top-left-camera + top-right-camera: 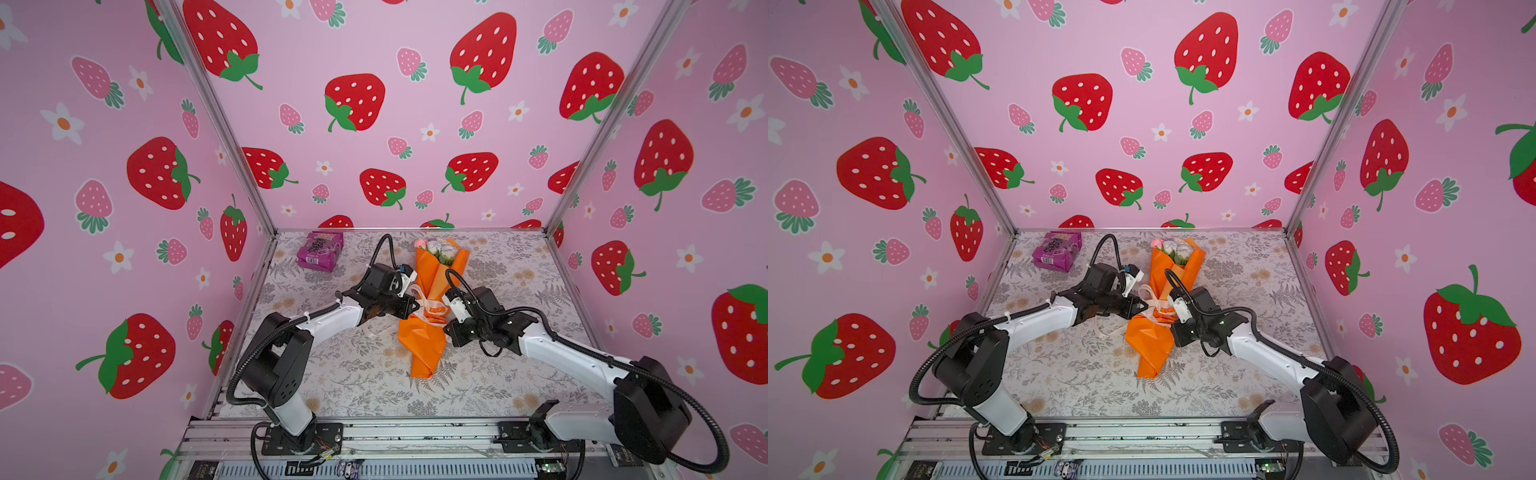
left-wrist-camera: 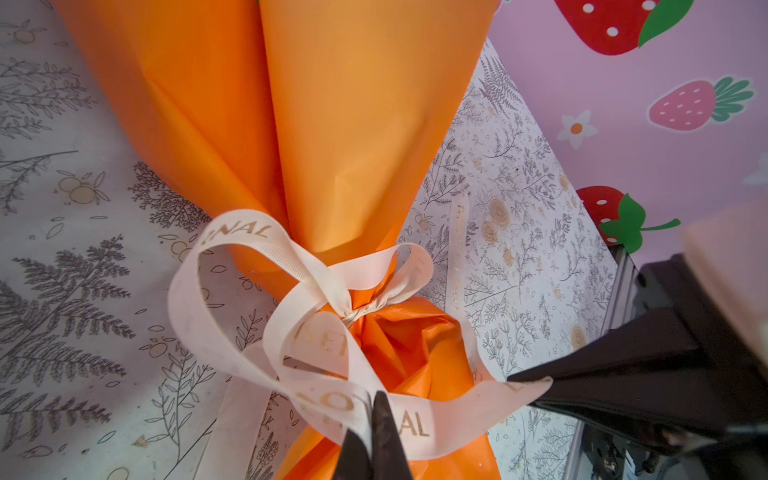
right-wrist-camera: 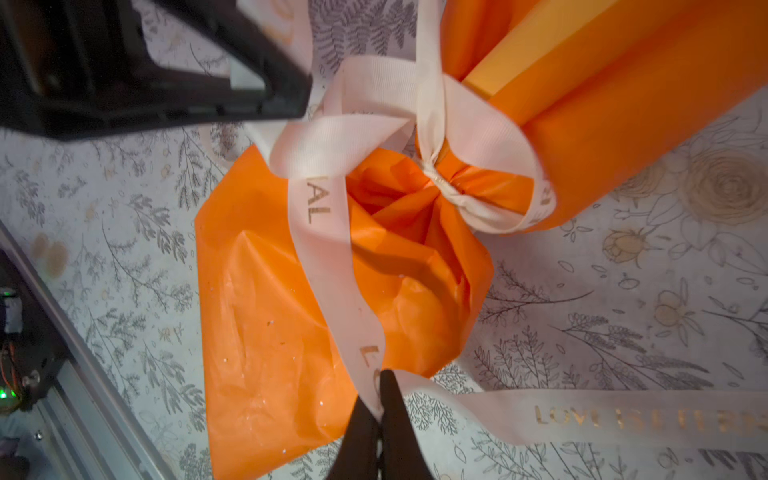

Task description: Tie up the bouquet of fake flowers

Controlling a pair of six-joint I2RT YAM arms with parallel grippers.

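Left wrist view: left jaws clenched on ribbon [image 2: 436,424] beside bouquet [image 2: 353,124] neck; right jaws pinching ribbon too. Bouquet lies centre tabletop [image 1: 353,374]. Step: likely cinching loose knot [image 2: 361,309]. Next: both jaws release ribbon.

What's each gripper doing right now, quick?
Left gripper: shut on the cream ribbon.
Right gripper: shut on the same ribbon, on another stretch.

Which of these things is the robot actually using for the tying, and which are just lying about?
Part of the job:
- bouquet of fake flowers, in orange wrapping
- cream ribbon, looped around its neck
- left pincer and right pincer, each shut on the ribbon

Just lying about:
- purple snack packet, at the back, apart from the bouquet
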